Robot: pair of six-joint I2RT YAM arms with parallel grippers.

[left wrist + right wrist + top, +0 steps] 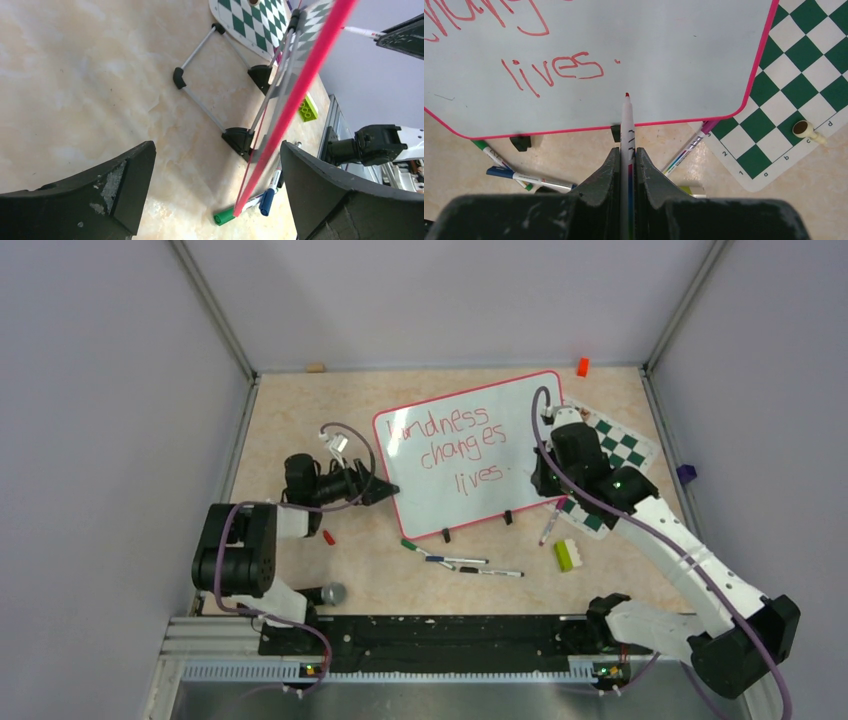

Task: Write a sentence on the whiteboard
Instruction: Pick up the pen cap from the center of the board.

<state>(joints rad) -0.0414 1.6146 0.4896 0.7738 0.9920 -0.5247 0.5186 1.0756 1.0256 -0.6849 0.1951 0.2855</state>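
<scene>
The whiteboard [520,420] stands tilted on two black clip feet mid-table, its frame red-pink. On it the sentence [455,445] reads "kindness changes lives." in red, on three lines. My right gripper [626,160] is shut on a white red-tipped marker [626,120]. The marker's tip hovers over the board [684,50], just below the full stop after "lives" [569,67]. In the top view that gripper [545,483] is at the board's lower right corner. My left gripper [217,190] is wide open at the board's lower left edge [305,80]. That pink edge runs between its fingers untouched.
A green-and-white chess mat [615,455] lies behind the board at right, with a small chess piece [804,130] on it. Loose markers [470,562] lie in front of the board, and a pink-capped one [550,525] near a green brick [566,555]. A red cap [329,536] sits left.
</scene>
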